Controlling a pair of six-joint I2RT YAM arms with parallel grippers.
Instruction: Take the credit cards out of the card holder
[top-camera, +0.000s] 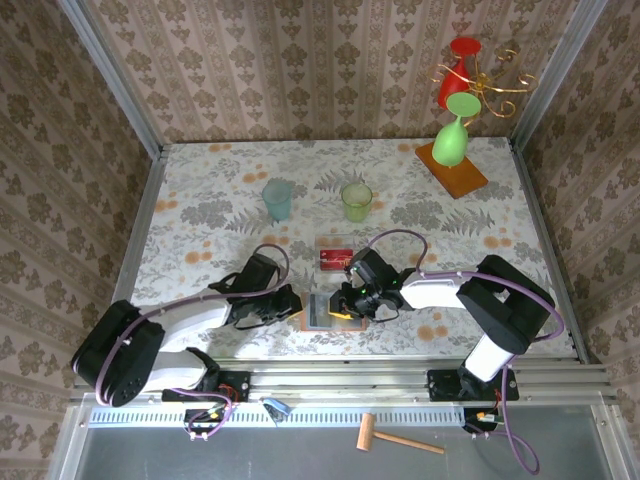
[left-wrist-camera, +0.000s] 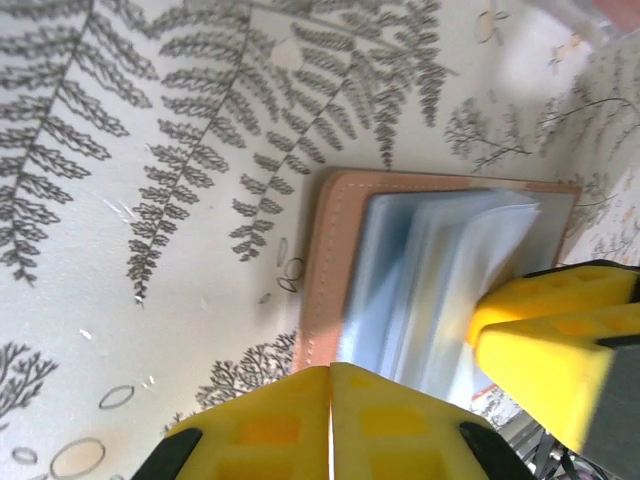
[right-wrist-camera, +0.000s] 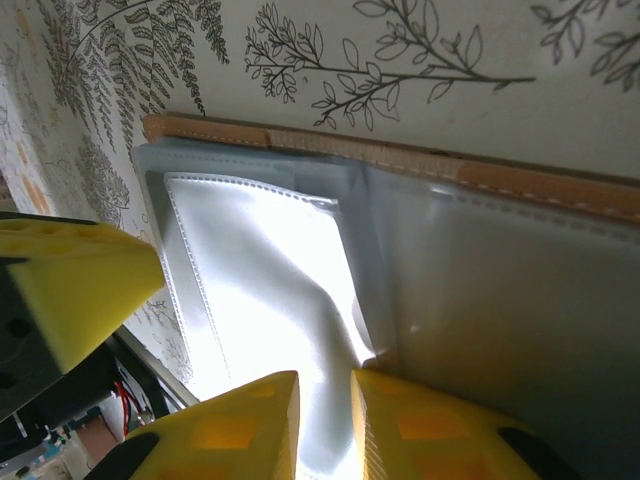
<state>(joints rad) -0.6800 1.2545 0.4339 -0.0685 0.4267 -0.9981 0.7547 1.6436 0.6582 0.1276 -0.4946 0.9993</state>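
My right gripper (right-wrist-camera: 325, 432) shows a slim gap between its pads, set over a clear sleeve (right-wrist-camera: 260, 270) of the card holder (right-wrist-camera: 520, 300). I cannot tell whether it pinches anything. My left gripper (left-wrist-camera: 330, 420) is clenched, pads touching, at the holder's left edge, not pinning it. The holder lies open at the near middle of the table (top-camera: 200, 215).

I judge this the fishing-out step. Next comes a firm pinch on a card, then a straight pull while the left holds down.

Red credit cards (top-camera: 333, 260) lie in the clear tray (top-camera: 334, 240) just beyond. Glare hides whether any card remains inside the holder.
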